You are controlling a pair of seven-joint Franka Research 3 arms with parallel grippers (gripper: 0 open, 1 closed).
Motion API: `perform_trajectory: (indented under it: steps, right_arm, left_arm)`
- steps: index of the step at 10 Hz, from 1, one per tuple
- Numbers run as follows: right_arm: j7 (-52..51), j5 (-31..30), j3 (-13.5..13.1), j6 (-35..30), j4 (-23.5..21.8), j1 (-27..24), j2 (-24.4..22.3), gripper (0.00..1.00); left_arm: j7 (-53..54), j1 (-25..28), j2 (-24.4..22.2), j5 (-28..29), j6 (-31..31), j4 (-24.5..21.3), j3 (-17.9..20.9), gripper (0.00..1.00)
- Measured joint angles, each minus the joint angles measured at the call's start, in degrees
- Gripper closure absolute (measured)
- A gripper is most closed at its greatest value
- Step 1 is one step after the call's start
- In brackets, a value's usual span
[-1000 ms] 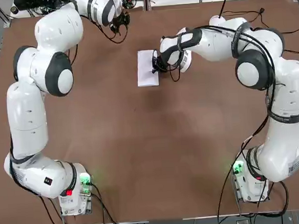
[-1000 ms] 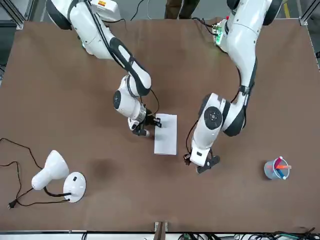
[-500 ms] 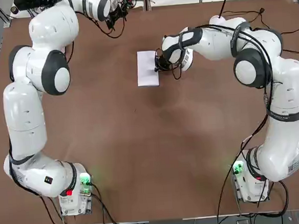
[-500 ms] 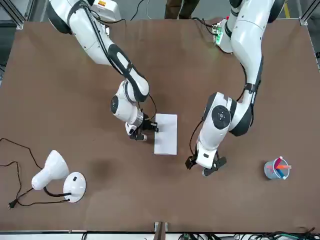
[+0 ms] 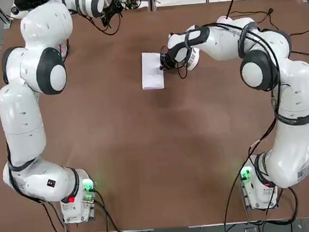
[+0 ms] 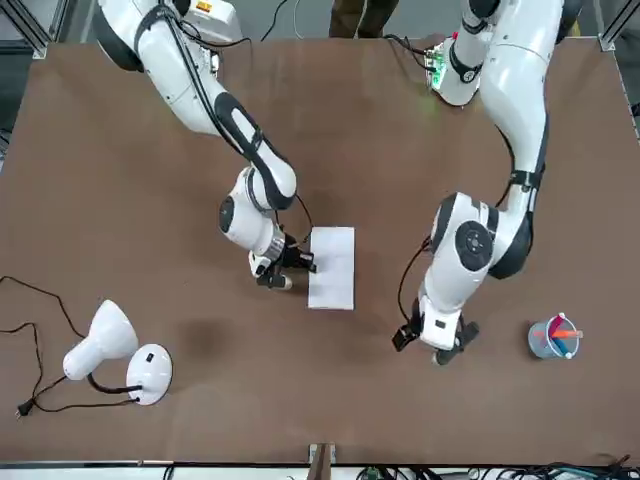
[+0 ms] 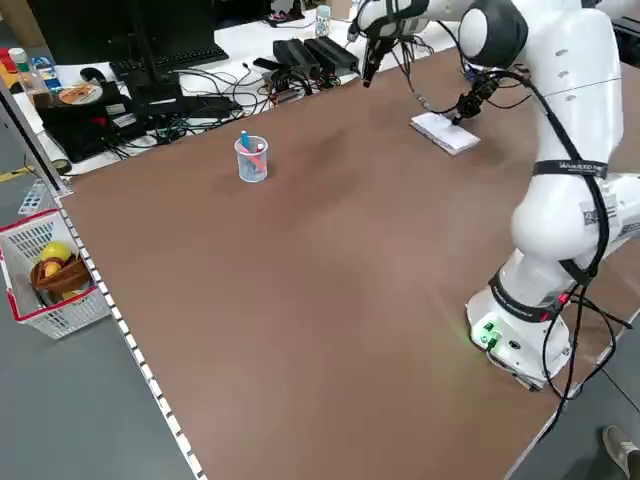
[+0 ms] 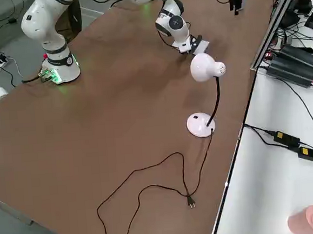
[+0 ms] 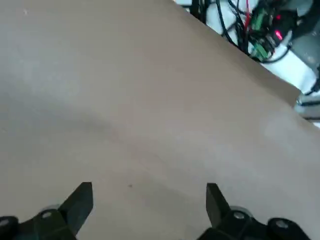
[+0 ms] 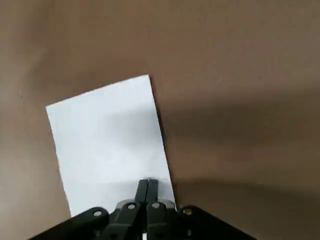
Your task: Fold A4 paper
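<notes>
The A4 paper is a small white rectangle lying flat on the brown table, a little beyond its middle. My right gripper is shut, and its joined fingertips rest on the sheet's edge nearest that arm; the paper spreads out beyond them. In the front view the right gripper touches the paper from the side. My left gripper hovers open over bare table, well off the sheet toward the far edge. Its spread fingers have nothing between them.
A white desk lamp with a round base and black cord stands at the far right corner. A clear cup of pens sits near the far left edge. Cables and power bricks lie beyond the table.
My left gripper has opened wide and drawn away from the paper toward the table's far left. The right gripper stays shut at the sheet's edge, shifted only slightly.
</notes>
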Motion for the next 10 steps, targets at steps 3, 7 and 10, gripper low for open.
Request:
perform_trajectory:
  steps: [3,7,10]
  right_arm:
    - [0.0,0.0,-0.1,0.0,4.4,0.0,2.3,0.98]
    - [-0.3,-0.1,-0.4,0.0,8.0,0.0,4.7,0.99]
    - [-0.5,-0.2,-1.4,0.0,10.3,0.0,6.1,0.99]
  left_arm:
    - [10.8,11.4,-0.4,0.0,0.0,0.1,-6.2,0.0]
    - [31.6,21.3,-8.2,-3.8,-2.9,-6.0,-7.9,0.0]
    - [44.6,24.4,-16.5,-6.3,-13.7,-8.1,-6.2,0.0]
